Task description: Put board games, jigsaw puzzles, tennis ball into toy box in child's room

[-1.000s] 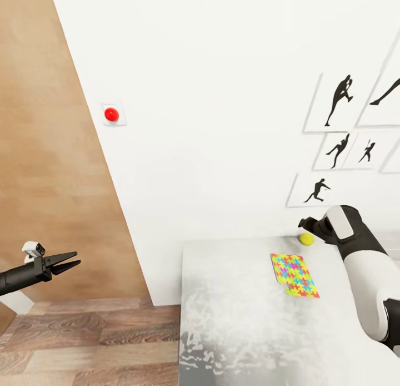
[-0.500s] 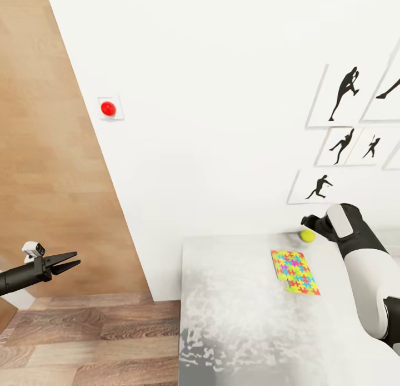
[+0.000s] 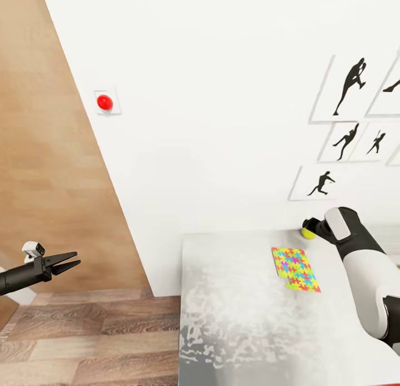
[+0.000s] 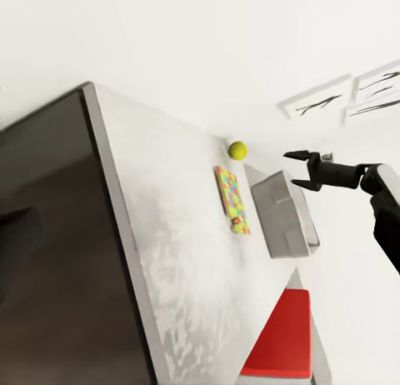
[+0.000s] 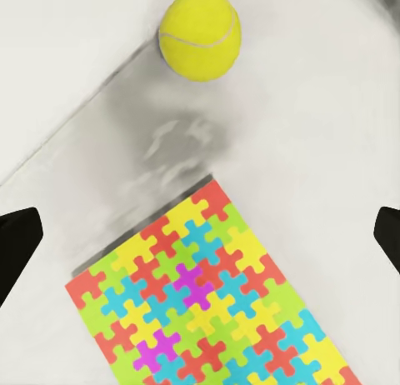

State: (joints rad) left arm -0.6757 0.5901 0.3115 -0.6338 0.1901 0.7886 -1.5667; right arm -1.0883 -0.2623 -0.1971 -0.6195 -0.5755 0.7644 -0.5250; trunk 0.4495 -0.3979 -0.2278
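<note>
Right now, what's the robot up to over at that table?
The right gripper hangs open above the table, near the tennis ball by the wall and the jigsaw puzzle lying flat beside it. It holds nothing. The toy box sits just past the puzzle, and nothing shows inside it. The left gripper is open and empty, out over the wood floor away from the table.
</note>
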